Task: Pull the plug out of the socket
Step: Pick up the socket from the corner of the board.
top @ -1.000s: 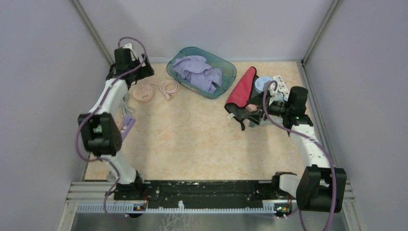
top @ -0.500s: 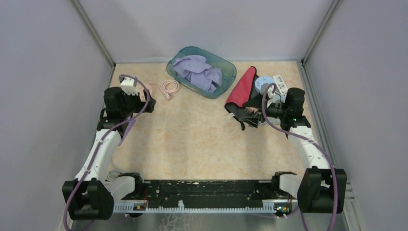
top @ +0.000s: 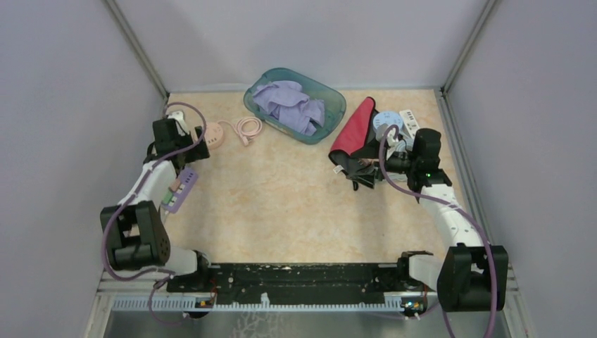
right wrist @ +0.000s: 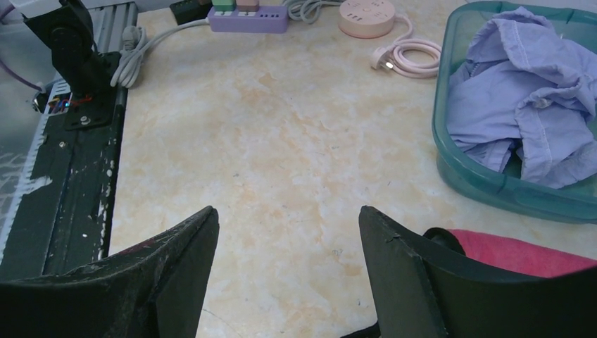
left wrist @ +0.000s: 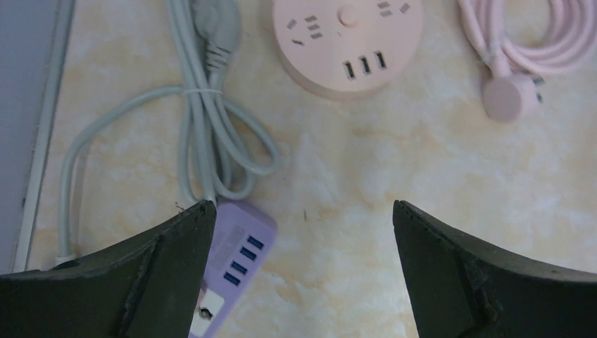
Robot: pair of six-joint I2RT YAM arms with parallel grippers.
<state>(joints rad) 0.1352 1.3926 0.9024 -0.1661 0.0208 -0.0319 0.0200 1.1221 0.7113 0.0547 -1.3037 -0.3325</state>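
Seen from the top camera, the left arm (top: 151, 179) has pulled back from the far-left corner, where it was stretched out a second ago. Its wrist now stands over the left edge of the desk (top: 281, 204), between the round pink socket (top: 210, 135) and the purple power strip (top: 183, 184). The right arm (top: 450, 211) has barely shifted and still points at the red cloth (top: 354, 130) on the far right. Small plugs (top: 171, 188) sit in the strip, so the task's thing looks still seated and nothing has been pulled. The left wrist camera looks down at a slant. The left claw (left wrist: 303, 211) gapes wide and empty over bare desk, with the strip's end poking out beside one finger. The pink socket, nothing plugged into it, is at the top, a loose pink plug (left wrist: 503, 98) lies at upper right, and a tied grey cable (left wrist: 204, 120) lies to the left. The seated plugs are hidden behind the finger. The move reads as repositioning toward the strip, and the claw would likely have to travel further along it to reach a plug. The right wrist camera shows the right claw (right wrist: 285, 215) partly parted and holding nothing, well above the desk beside the red cloth. The strip and its plugs are far across, at the top edge of that view.
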